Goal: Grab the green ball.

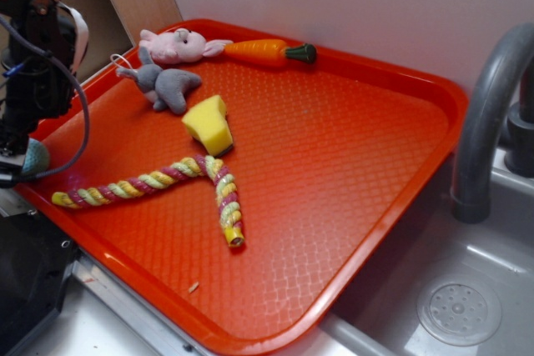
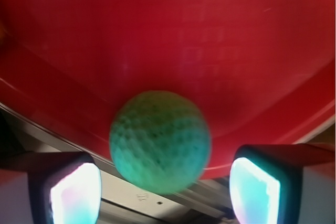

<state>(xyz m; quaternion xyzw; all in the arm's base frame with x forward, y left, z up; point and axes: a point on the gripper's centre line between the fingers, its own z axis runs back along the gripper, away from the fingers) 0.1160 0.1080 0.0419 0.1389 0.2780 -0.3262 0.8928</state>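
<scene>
On the red tray [image 1: 334, 164] lie one yellow sponge wedge [image 1: 209, 125] near the middle, one knotted rope toy [image 1: 167, 185] bent in a V at about seven o'clock from the wedge, one grey stuffed animal [image 1: 164, 83] at about eleven o'clock from the wedge, one pink stuffed animal [image 1: 179, 46] just beyond the grey one and touching it, and one orange toy carrot [image 1: 269, 52] by the far rim, its green tip pointing to three o'clock. A grey faucet pipe [image 1: 488, 114] rises at the tray's three o'clock side, with one round sink drain [image 1: 459, 313] below it. The robot arm [image 1: 33, 47] stands at the tray's nine o'clock edge, a black cable looping down beside it. The green ball [image 2: 160, 141] sits at that same nine o'clock rim, only partly seen past the arm in the exterior view. In the wrist view the ball hangs over the tray's rim between the two fingers [image 2: 76, 190] of the claw [image 2: 163, 192], with a visible gap on each side, so the claw is spread apart and not pressing the ball. The rope toy's left end lies close to the ball.
</scene>
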